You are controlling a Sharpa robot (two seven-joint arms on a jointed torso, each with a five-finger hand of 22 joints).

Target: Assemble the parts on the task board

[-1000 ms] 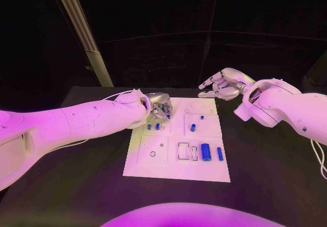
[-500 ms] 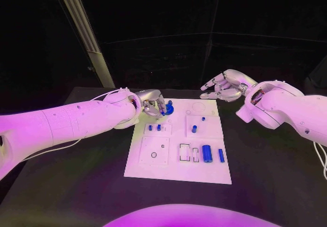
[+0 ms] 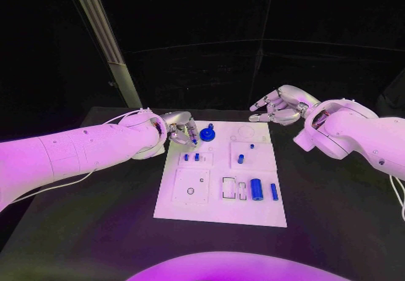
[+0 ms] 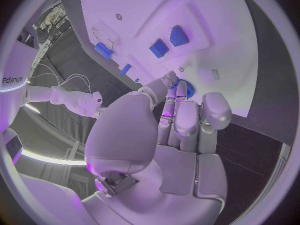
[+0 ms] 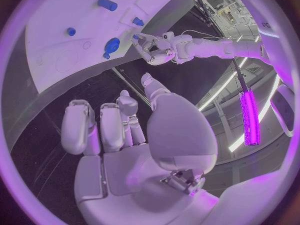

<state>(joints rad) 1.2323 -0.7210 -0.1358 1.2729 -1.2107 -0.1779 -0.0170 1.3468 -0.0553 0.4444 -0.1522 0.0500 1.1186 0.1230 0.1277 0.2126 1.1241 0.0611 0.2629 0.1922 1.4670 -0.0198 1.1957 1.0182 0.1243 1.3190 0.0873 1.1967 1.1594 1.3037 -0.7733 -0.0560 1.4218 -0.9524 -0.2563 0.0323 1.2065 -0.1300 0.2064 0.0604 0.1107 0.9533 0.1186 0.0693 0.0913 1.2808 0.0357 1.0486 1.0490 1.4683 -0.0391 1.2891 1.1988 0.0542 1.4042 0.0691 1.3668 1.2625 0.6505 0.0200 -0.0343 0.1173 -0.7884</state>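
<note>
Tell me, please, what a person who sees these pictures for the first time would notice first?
Probably the white task board in the middle of the black table, with small blue parts on it. Next, the left hand at the board's far left corner, right beside a round blue part. The right hand hangs beyond the far right corner, holding nothing.

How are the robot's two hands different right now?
The left hand reaches over the task board, fingertips by a round blue part; the right hand hangs beyond the board's far corner, away from any part. The left hand's fingers bunch together; the right hand's spread loosely. Both are silver; the left holds a small blue part, the right nothing.
</note>
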